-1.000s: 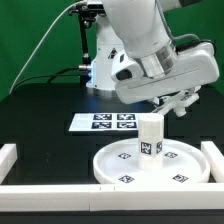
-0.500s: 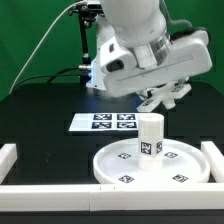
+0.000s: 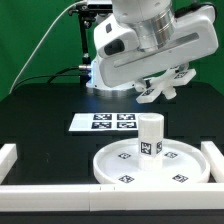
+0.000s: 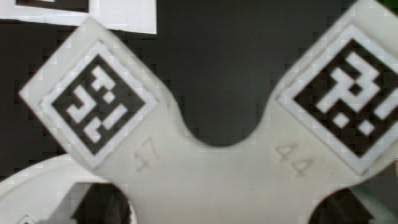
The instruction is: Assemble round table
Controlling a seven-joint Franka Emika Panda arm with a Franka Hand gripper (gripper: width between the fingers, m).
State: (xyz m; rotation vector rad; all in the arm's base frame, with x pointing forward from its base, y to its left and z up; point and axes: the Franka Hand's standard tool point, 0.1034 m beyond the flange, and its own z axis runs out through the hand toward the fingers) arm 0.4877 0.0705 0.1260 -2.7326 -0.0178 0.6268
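The large round disc [image 3: 128,166] lies flat at the front of the black table, tags up. The short thick post [image 3: 150,135] stands upright on its middle. My gripper [image 3: 160,86] hangs above and a little behind the post, shut on the armed foot piece [image 3: 165,90], whose white arms stick out below the hand. In the wrist view the foot piece [image 4: 214,90] fills the picture, with two tagged arms spread in a V. The fingers themselves show at the lower left and right, either side of it. A bit of the disc's rim [image 4: 32,195] shows beneath.
The marker board [image 3: 105,122] lies flat behind the disc; its corner shows in the wrist view [image 4: 111,10]. White rails run along the front [image 3: 90,191], the exterior view's left [image 3: 8,155] and right [image 3: 215,152].
The arm has risen and swung toward the exterior view's left, carrying the foot piece higher above the post. The disc and post have not moved.
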